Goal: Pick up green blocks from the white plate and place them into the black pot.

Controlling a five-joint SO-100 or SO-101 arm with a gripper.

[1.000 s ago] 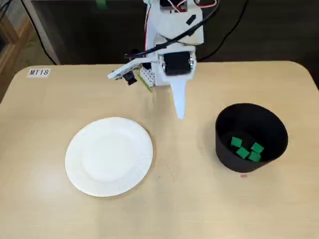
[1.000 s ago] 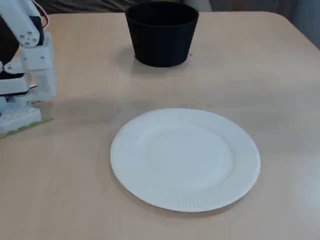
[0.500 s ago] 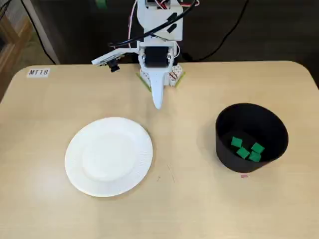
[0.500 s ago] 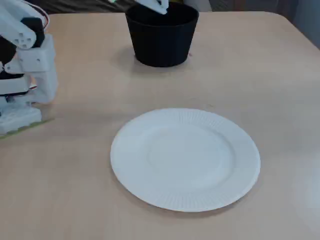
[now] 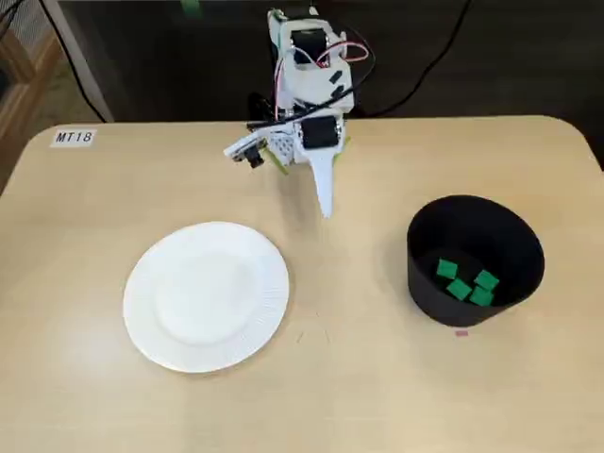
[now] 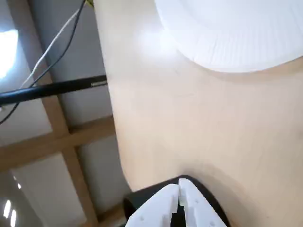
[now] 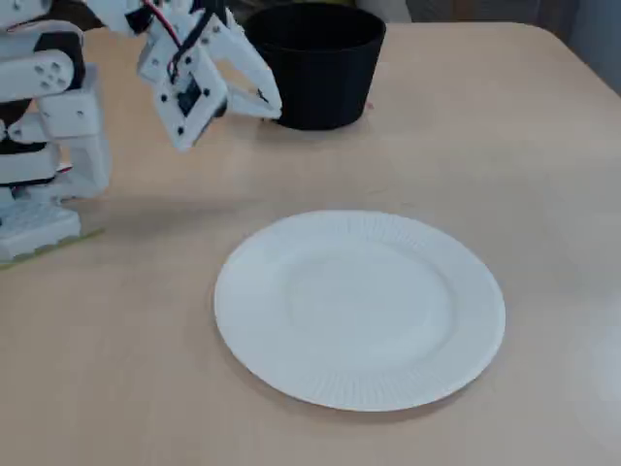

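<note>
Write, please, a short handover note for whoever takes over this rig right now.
Hand: shut, holding nothing, raised above the table, between plate and pot in a fixed view.
Things: the white plate is bare; four green blocks lie inside the black pot.
Done: every block in view is in the pot.
Left: nothing visible to move; probably just park the arm.

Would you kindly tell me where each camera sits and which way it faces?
A fixed view: high, opposite the arm's base, looking down on plate, pot and blocks; whole arm shows.
Wrist view: on the arm, looking along the shut fingers at table and plate.
A fixed view: low, looking across the plate to the pot; arm at left.
Both fixed views share plate, pot, arm.
</note>
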